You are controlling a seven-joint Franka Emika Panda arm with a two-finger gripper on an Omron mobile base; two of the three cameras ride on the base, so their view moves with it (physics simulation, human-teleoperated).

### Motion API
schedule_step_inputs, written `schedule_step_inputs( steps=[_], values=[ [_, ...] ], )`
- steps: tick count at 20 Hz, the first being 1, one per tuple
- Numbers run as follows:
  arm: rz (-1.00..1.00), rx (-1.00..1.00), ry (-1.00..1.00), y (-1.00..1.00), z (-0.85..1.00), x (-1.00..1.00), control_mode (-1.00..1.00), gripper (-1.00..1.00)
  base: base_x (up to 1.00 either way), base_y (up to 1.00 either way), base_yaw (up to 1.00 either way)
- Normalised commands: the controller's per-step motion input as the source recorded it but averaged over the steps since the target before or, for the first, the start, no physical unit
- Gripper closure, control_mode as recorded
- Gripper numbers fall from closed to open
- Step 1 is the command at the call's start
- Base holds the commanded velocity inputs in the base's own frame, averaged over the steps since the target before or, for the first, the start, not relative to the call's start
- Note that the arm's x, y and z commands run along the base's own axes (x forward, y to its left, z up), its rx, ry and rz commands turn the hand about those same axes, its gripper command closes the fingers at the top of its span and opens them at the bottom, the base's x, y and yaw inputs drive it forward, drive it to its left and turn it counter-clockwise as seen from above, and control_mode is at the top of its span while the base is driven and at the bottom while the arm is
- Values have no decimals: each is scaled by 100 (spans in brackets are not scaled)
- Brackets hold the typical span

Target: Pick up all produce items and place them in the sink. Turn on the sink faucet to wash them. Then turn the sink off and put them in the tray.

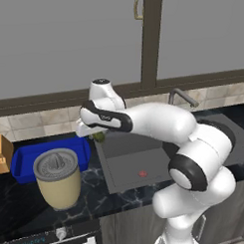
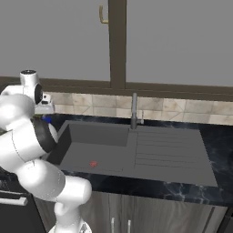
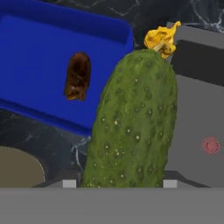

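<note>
Your gripper (image 1: pixel 92 133) sits in the left base view at the end of the white arm, hanging over the seam between the blue tray (image 1: pixel 25 158) and the left wall of the sink (image 1: pixel 126 166); a bit of green, the cucumber (image 1: pixel 99 136), pokes out just below the hand, so you can read the jaws as clamped on it. You also see the beige cup with the grey juicer top (image 1: pixel 57 178) standing on the dark counter in front of the tray, a small red spot (image 1: pixel 142 173) on the basin floor, and the faucet (image 1: pixel 183 96) rising behind the arm's elbow. Turning to the right base view, you get the basin and its ribbed drainboard from the other side, with the faucet upright at the back edge between them, its small lever to one side, and the red spot lying on the basin floor near the front; the arm's body blocks the hand here, so you cannot judge the jaws from this side. Looking along the hand view, you find the cucumber rising from between the finger tips, bumpy and green with its yellow tip at the far end, held partly over the tray's rim and partly over the sink's edge. Beyond it, the dark brown-orange oblong (image 3: pixel 78 76) lies inside the tray.
</note>
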Motion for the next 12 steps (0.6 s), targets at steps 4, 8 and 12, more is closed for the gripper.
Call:
schedule_step_inputs(
  steps=[4, 8, 12],
  values=[
    [11, -5, 0, 46, -26, 3, -100, 100, 0, 0, 0],
    [9, -6, 0, 46, -26, 12, -100, 100, 0, 0, 0],
    [6, -5, 0, 38, -27, 24, -100, 100, 0, 0, 0]
  ],
)
